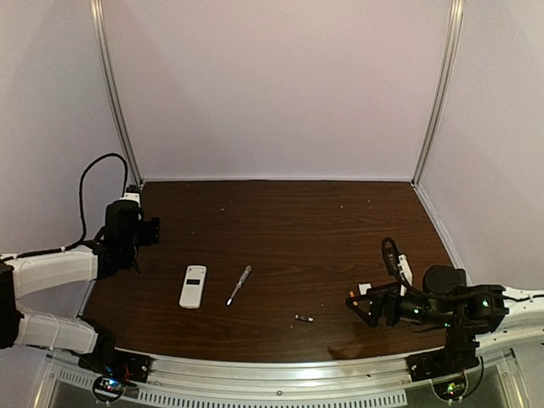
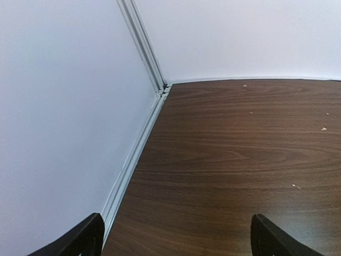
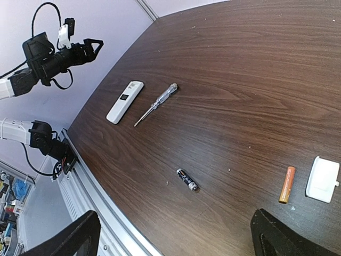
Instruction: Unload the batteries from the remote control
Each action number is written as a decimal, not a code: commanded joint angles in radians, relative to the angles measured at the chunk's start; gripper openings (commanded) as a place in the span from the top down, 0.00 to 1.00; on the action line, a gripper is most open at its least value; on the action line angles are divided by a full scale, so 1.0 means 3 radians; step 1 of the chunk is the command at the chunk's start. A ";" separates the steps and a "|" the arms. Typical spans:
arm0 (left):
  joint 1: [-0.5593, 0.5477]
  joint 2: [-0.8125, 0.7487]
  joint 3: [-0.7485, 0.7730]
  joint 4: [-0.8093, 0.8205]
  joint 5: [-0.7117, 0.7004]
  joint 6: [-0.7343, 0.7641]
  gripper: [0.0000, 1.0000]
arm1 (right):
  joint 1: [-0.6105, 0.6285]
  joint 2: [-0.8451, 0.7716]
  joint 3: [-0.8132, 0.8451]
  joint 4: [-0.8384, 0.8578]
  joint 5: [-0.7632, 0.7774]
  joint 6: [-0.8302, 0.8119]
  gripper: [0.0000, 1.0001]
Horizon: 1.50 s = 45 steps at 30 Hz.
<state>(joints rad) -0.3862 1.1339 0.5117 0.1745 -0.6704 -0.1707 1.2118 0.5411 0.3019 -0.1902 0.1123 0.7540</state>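
- Your remote control (image 1: 193, 286) lies on the dark wooden table (image 1: 297, 212), left of centre. It is well apart from both arms, and nothing lies on it or against it.
- Its plain white back faces up, with the dark recess in the half farther from the arm bases. Its long axis runs near to far, with the far end tipped slightly to the right.
- A thin silvery screwdriver (image 1: 239, 285) lies just to its right, not touching. It slants at roughly the same angle, tip toward the near edge.
- A black battery (image 1: 303, 319) lies alone on the wood between the screwdriver and the right gripper (image 1: 361, 306). Its long axis runs about left to right in the top view.
- The right wrist view shows an orange battery (image 3: 287, 184) just beside a small flat white square piece (image 3: 323, 178), their long sides nearly parallel. In the top view you can just make the orange one out beside the gripper.
- The right claw is released, its fingers spread wide over bare wood and grasping nothing.
- The left gripper (image 1: 149, 231) hangs by the left wall, also released. Its own camera shows only the table's far-left corner between its fingers (image 2: 80, 237).
- No view is sharp enough to show whether anything sits in the recess.
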 commanded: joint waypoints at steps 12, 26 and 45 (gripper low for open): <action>0.0529 0.1089 -0.0677 0.3026 0.0579 0.1031 0.03 | -0.0002 -0.0524 -0.0486 0.0743 0.0797 -0.0771 0.00; 0.1163 0.1478 -0.0896 0.3737 0.1650 0.0612 0.03 | -0.0002 -0.0898 -0.0812 0.0954 0.1381 -0.0656 0.00; 0.1173 0.1453 -0.0847 0.3599 0.1787 0.0630 0.03 | -0.0013 0.0429 0.0391 0.0351 0.3725 -0.0881 0.00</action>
<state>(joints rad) -0.0383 1.5616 0.2638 1.2045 -0.1505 0.0273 1.2102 0.6079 0.3378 -0.0364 1.0073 0.5983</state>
